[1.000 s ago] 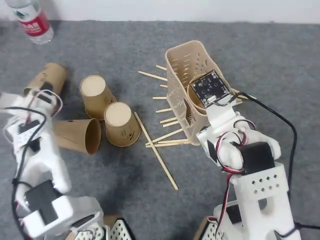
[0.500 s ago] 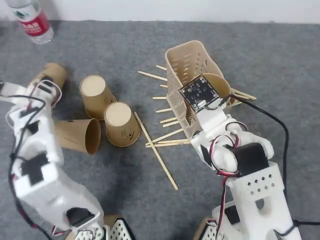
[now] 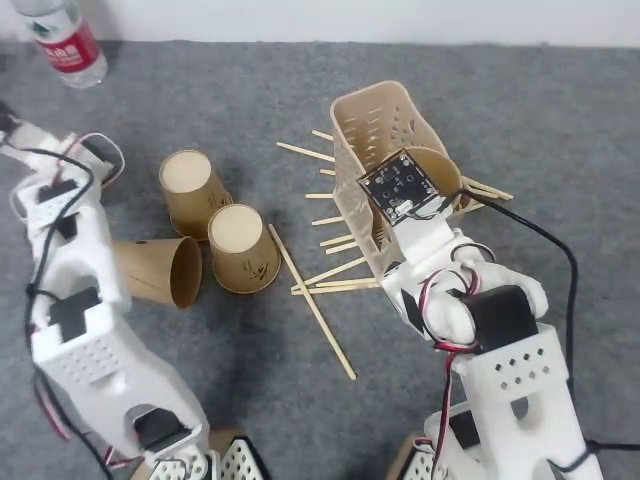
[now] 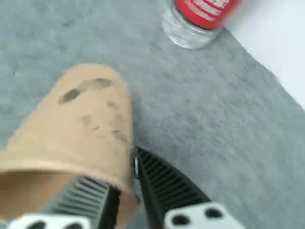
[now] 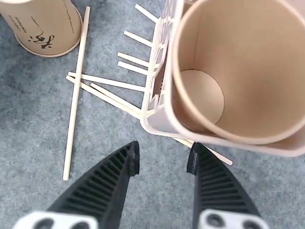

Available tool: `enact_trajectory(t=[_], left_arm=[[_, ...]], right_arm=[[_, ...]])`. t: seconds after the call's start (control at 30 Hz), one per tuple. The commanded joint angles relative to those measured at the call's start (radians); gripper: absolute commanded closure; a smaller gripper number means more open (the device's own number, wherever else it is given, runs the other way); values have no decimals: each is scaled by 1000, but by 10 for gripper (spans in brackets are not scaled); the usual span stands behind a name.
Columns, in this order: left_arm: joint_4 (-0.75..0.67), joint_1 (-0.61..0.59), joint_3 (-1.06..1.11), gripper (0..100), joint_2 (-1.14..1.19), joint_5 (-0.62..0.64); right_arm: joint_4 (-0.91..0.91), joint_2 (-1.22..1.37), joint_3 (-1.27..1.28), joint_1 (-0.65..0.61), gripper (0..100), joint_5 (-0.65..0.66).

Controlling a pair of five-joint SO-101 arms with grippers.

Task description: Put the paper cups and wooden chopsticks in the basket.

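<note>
Cups first: on the high view the basket (image 3: 352, 175) stood right of centre, w/ one paper cup (image 5: 200, 95) inside it, mouth toward the right wrist cam, inside bare. A 2nd cup (image 4: 81, 119) was in the left gripper (image 4: 126, 167), whose jaws were pinched on its wall at the rim end. Three more cups sat on the grey mat (image 3: 560, 100), left of centre on the high view. Two were mouth-down, the upper upturned cup (image 3: 190, 190) and the lower upturned cup (image 3: 243, 248), just beside each other. The 3rd was a side-lying cup (image 3: 155, 270), lower left of that pair, its mouth facing right, and the left arm (image 3: 75, 300) overlapped its base end.

Chopsticks (image 3: 312, 300) lay loose on the mat, most of them left of the basket's base, some under it, a few tips poking out at its right. One long stick ran diag. from the lower upturned cup toward bottom centre.

Right gripper (image 5: 163, 157) hung over the basket's near edge, jaws apart, nothing betw. them. On the high view I saw the right arm (image 3: 490, 320) at lower right. A water bottle (image 3: 65, 40) stood in the upper left corner, well apart from the rest.
</note>
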Motion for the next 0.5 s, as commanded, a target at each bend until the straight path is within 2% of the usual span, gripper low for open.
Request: enact_trajectory(t=[0.0, 0.17, 0.27, 0.37, 0.47], left_arm=[[115, 37, -97, 989, -118, -78], [413, 89, -288, 989, -301, -262], [588, 133, -456, 989, -391, -371], [767, 199, -656, 989, -450, -465], [948, 288, -871, 989, -459, -520]], right_arm=[[-18, -25, -8, -4, 828, -6], [-18, -25, -8, 1, 828, -6], [-18, -27, -15, 62, 829, -11], [-7, -50, -55, 200, 829, -14], [-12, -136, -80, 395, 829, -41]])
